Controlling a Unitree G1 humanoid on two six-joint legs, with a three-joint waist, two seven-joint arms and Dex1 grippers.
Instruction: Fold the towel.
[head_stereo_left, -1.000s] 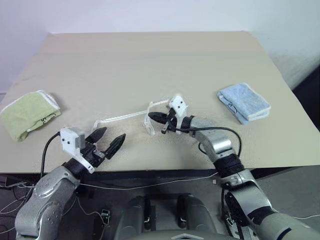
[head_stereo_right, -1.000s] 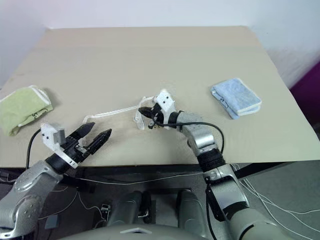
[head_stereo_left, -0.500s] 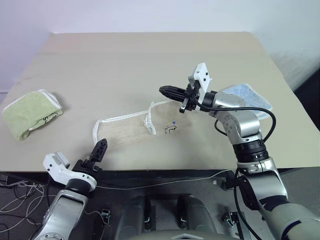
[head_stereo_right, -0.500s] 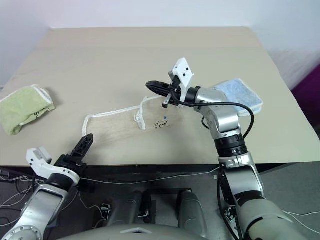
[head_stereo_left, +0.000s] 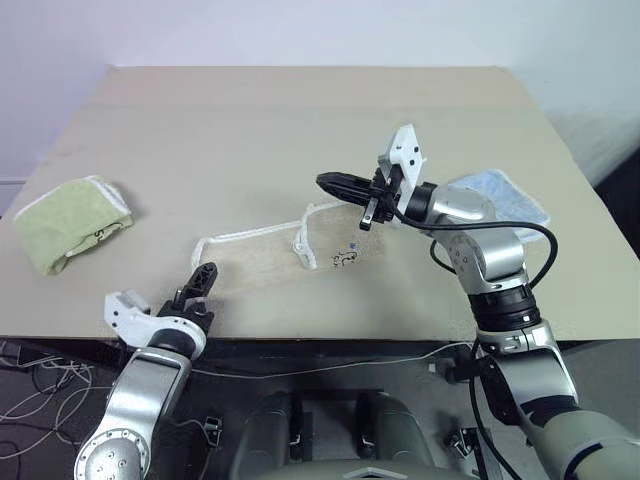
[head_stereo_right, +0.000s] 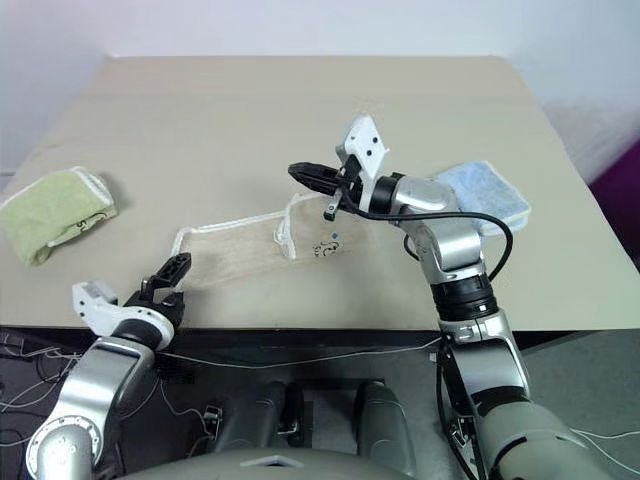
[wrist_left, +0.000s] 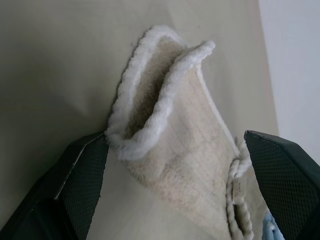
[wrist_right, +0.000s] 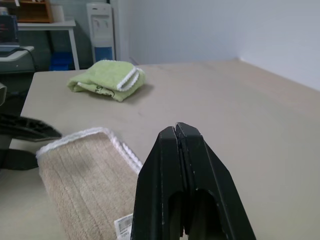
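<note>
The beige towel (head_stereo_left: 255, 255) with white edging lies folded flat near the table's front edge, its small label (head_stereo_left: 345, 258) at the right end. In the left wrist view my left gripper (wrist_left: 175, 150) stands open, one finger (wrist_left: 82, 170) on each side of the towel's raised near-left corner (wrist_left: 165, 75), close but not clamped. From the head view it (head_stereo_left: 203, 278) sits low at the front edge. My right gripper (head_stereo_left: 325, 182) is shut and empty, hovering above the towel's right end, pointing left.
A folded light green towel (head_stereo_left: 70, 222) lies at the table's left edge. A folded light blue towel (head_stereo_left: 505, 190) lies at the right, partly behind my right arm. Behind the towels stretches the bare tan table (head_stereo_left: 300, 110). Cables hang below its front edge.
My right gripper rose from the towel's fold, up and to the right, staying shut. My left gripper rolled over, dropped toward the front edge, then came in at the towel's left corner.
</note>
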